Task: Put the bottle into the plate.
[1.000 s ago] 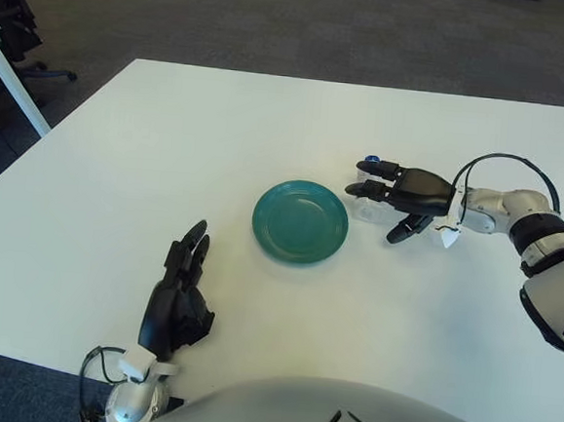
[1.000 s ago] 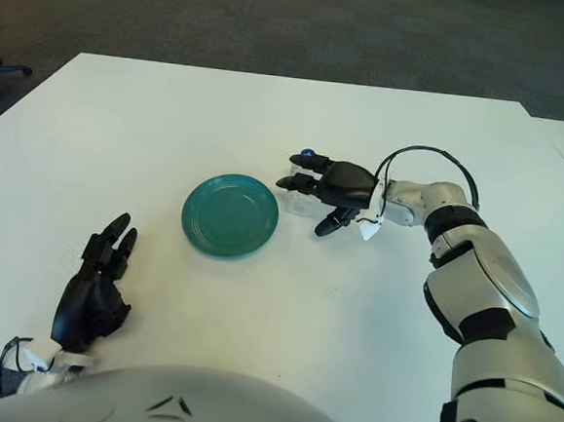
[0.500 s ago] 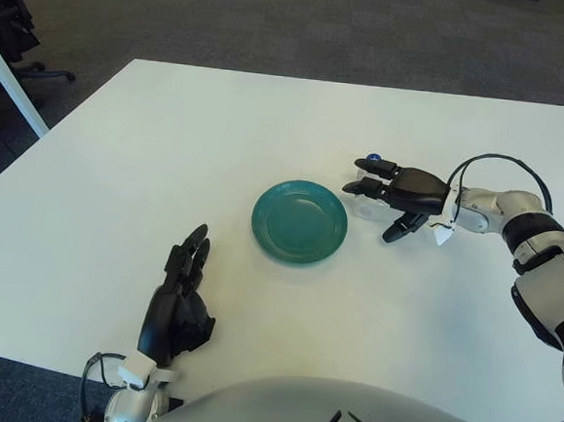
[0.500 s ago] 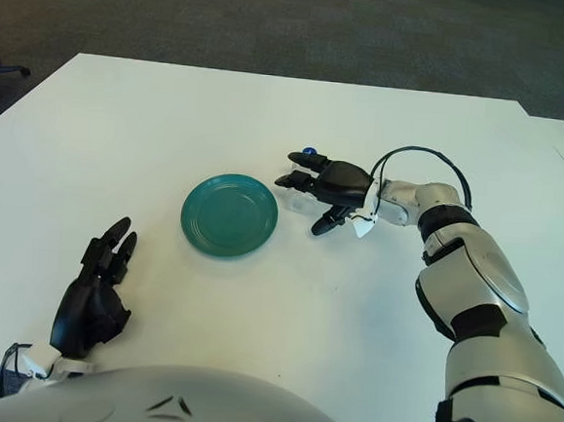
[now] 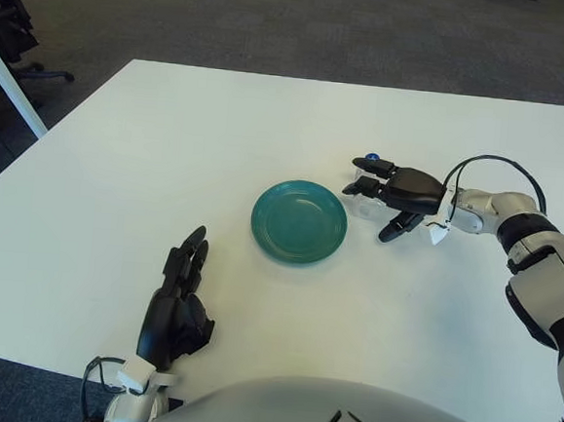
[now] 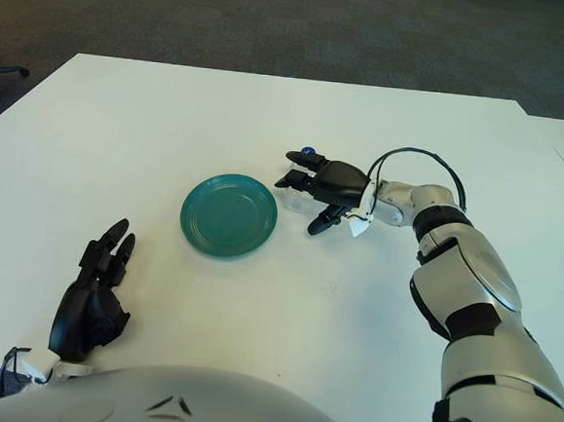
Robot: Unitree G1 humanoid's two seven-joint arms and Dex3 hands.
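fingers [image 5: 365,187] of the right hand [image 5: 398,191] reach out over a small clear bottle [image 5: 365,207] lying on its side, two black digits above it and a thumb curling down on the near side; they bracket the bottle, but whether they actually press on it cannot be told. left eye view: the bottle's blue cap [image 5: 371,159] shows past the upper finger, pointing away from the robot. the bottle lies on the white counter [image 5: 169,153], just right of the green plate [image 5: 299,221], apart from its rim, not on it. the plate sits flat near the counter's middle. the right forearm, silver with a looping black cable [image 5: 496,164], comes in from the right edge. the left hand [image 5: 178,305] shows near the counter's front edge, well left of and nearer than the plate, fingers relaxed and loosely straight, holding nothing. a chair base [image 5: 34,72] and a white leg of another table [image 5: 11,77] show on the dark carpet at upper left.

right eye view: same layout. the right hand [image 6: 329,182] is over the bottle [image 6: 297,199], the cap [image 6: 308,151] peeking beyond the fingers, the thumb hanging down to the near right of the bottle. the plate [image 6: 229,215] is just left of the bottle with a thin strip of counter [image 6: 122,130] between. the left hand [image 6: 92,299] shows at lower left, fingers loosely extended, close to the counter's near edge.
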